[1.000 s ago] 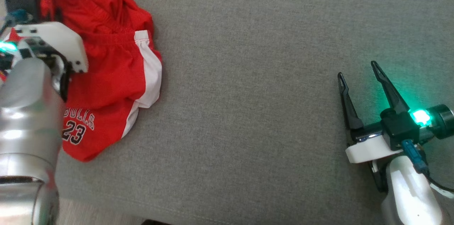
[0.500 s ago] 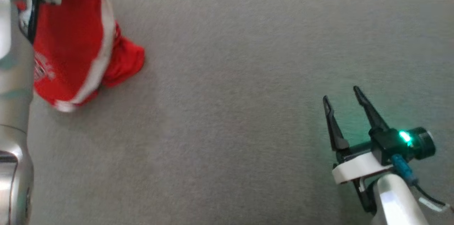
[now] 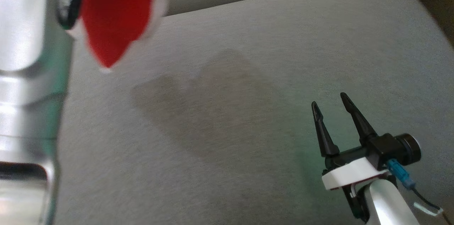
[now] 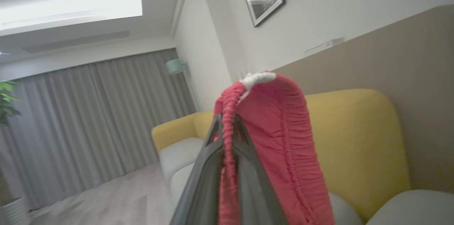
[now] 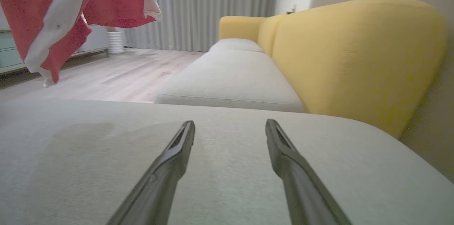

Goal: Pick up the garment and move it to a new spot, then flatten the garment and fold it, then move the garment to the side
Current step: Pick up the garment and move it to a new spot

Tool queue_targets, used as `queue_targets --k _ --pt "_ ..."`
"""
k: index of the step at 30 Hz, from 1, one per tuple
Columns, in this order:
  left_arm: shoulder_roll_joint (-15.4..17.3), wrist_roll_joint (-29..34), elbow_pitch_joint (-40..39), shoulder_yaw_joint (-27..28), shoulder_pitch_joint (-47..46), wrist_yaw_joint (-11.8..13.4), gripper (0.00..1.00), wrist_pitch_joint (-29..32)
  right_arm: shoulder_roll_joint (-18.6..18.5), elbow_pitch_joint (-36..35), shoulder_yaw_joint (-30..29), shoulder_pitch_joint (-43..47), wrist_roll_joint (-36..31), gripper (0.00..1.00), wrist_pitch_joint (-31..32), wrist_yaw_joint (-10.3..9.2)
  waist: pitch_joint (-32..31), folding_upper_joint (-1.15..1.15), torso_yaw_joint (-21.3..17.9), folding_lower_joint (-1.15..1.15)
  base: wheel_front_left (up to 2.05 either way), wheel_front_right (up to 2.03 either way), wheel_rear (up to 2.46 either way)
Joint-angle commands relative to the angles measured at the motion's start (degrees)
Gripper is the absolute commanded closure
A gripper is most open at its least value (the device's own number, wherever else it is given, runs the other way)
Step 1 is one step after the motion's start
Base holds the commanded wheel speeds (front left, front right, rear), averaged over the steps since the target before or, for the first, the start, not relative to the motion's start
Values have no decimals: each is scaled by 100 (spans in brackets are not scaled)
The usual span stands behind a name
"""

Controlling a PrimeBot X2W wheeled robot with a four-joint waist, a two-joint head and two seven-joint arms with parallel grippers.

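Note:
The garment (image 3: 117, 16) is a pair of red shorts with white side stripes. It hangs in the air at the upper left of the head view, clear of the grey cushion (image 3: 227, 118). In the left wrist view my left gripper (image 4: 227, 125) is shut on the gathered red waistband of the garment (image 4: 280, 140). The right wrist view shows the garment (image 5: 53, 16) dangling at the upper left, above the cushion. My right gripper (image 3: 330, 104) is low over the cushion at the lower right, open, with nothing between its fingers (image 5: 177, 147).
The grey cushion's rounded edge (image 3: 418, 16) lies at the upper right. A yellow sofa back (image 5: 354, 58) runs along the right, with another grey seat cushion (image 5: 230, 83) beyond. My silver left forearm (image 3: 28, 94) fills the left side.
The left gripper has lifted the shorts off the cushion into the air. The head camera has tilted, shifting the whole view. The right gripper stays open but has moved and risen.

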Motion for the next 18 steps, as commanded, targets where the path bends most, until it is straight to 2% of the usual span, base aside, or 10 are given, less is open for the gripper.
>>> queue_targets --k 1,4,5,9,12,17,18 --pt "3 -233 -399 88 -164 -26 100 101 20 -215 150 -142 100 0 -14 -4 -121 0 -953 0 0 0 0" --pt "-288 -577 -568 0 2 -29 100 135 20 -239 201 -183 256 0 -14 -4 1 0 -1253 0 0 0 0" --pt "-288 -577 -568 0 2 -29 100 135 20 -239 201 -183 256 0 -14 -4 1 0 -1253 0 0 0 0" --pt "-621 -920 -537 -76 432 -26 100 80 20 -292 278 -271 470 0 -14 -4 234 0 -1490 0 0 0 0" --pt "-701 -1037 -311 -70 922 7 100 -176 20 -325 323 -340 599 0 -14 -4 426 0 -1570 0 0 0 0" --pt "-657 -1297 477 149 2023 89 100 -844 20 -315 321 -413 712 0 -14 -4 631 0 -1535 0 0 0 0" --pt "-690 -1424 625 231 2237 79 80 -1035 20 -302 310 -414 700 0 -14 -4 658 0 -1485 0 0 0 0"
